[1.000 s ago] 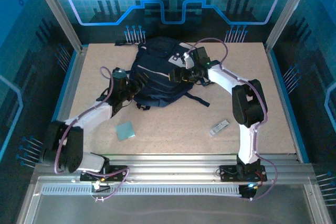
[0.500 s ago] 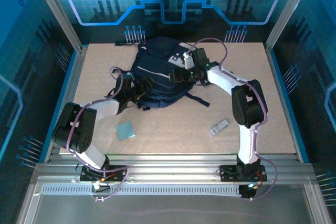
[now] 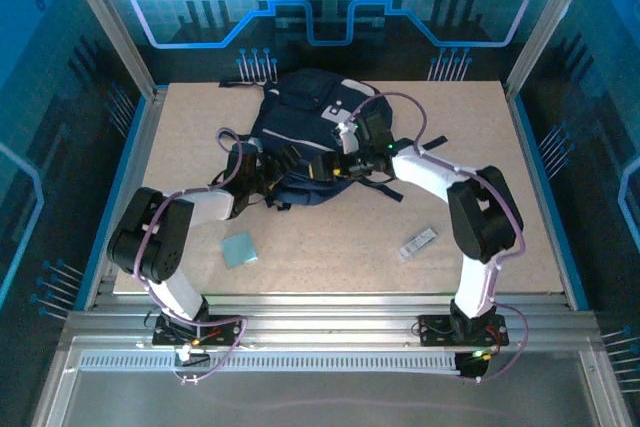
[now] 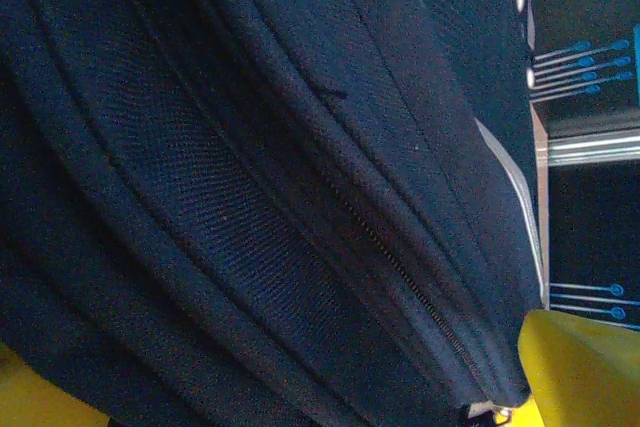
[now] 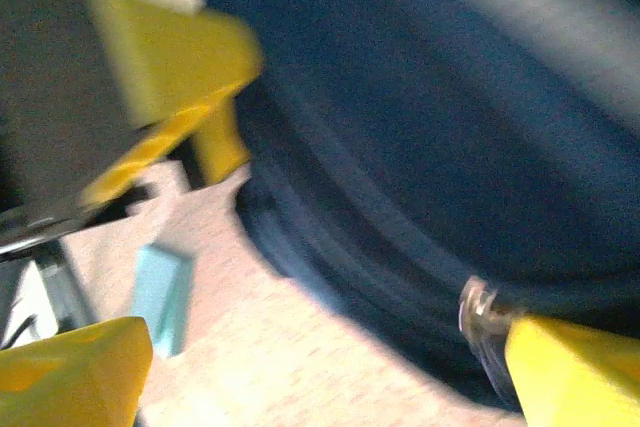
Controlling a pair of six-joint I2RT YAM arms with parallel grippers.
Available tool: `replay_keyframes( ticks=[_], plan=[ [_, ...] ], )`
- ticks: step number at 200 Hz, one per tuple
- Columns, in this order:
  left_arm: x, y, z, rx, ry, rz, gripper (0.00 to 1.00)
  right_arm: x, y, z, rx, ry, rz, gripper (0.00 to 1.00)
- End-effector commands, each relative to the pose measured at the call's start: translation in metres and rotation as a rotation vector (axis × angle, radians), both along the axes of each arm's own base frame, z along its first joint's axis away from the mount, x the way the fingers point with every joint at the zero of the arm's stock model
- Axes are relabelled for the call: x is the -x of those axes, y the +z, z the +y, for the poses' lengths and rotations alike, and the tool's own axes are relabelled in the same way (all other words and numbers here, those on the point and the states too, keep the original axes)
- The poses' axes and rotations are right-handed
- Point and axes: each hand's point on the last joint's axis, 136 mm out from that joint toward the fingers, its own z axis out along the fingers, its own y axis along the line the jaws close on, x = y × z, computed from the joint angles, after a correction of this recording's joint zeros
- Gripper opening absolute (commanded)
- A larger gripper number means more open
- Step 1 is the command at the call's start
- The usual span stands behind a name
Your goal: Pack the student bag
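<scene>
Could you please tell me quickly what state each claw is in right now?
Left claw: open, close to the student bag, holding nothing.
Right claw: open, holding nothing.

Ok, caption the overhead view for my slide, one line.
Left gripper and right gripper at the near edge of the navy student bag; blue card and grey device lie loose nearby.

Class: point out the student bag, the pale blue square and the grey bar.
student bag (image 3: 296,123), top view, upper front panel.
pale blue square (image 3: 238,248), top view, its centre.
grey bar (image 3: 418,243), top view, its middle.
</scene>
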Motion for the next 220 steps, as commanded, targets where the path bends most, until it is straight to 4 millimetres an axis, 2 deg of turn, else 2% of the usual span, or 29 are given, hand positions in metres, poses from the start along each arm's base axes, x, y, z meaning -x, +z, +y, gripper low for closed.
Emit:
replay_keyframes(
  ticks=[1,23,58,73,85,94,105,127,155,192,203,220],
  plan=[
    [0.010,-0.009,-0.031,0.064,-0.079,0.044,0.99,0.035,0.020,0.009,-0.046,0.045,0.073,0.92],
    [0.011,-0.001,-0.026,0.039,-0.067,0.028,0.99,0.026,0.017,-0.018,0.060,-0.054,0.042,0.92],
    [0.023,0.017,-0.017,-0.112,-0.095,0.034,0.98,-0.010,0.019,-0.080,0.209,-0.302,-0.018,0.89],
    [0.033,0.028,-0.018,-0.213,-0.126,0.019,0.97,-0.026,0.020,-0.097,0.238,-0.377,-0.039,0.86],
    [0.040,0.038,-0.020,-0.309,-0.151,0.000,0.95,-0.040,0.019,-0.103,0.240,-0.410,-0.042,0.80],
    [0.045,0.046,-0.026,-0.364,-0.176,-0.020,0.94,-0.051,0.017,-0.104,0.229,-0.428,-0.031,0.72],
    [0.050,0.052,-0.035,-0.414,-0.207,-0.038,0.92,-0.061,0.015,-0.101,0.201,-0.435,-0.019,0.58],
    [0.057,0.057,-0.053,-0.488,-0.252,-0.051,0.88,-0.082,0.006,-0.090,0.140,-0.451,0.017,0.44],
    [0.057,0.055,-0.078,-0.551,-0.286,-0.062,0.84,-0.100,-0.016,-0.083,0.138,-0.477,0.073,0.42],
    [0.050,0.040,-0.105,-0.619,-0.300,-0.049,0.81,-0.113,-0.035,-0.077,0.112,-0.502,0.118,0.46],
    [0.045,0.035,-0.111,-0.644,-0.305,-0.043,0.81,-0.115,-0.035,-0.071,0.079,-0.485,0.123,0.35],
    [0.039,0.028,-0.120,-0.680,-0.317,-0.033,0.80,-0.117,-0.029,-0.064,-0.004,-0.462,0.135,0.06]
  ],
)
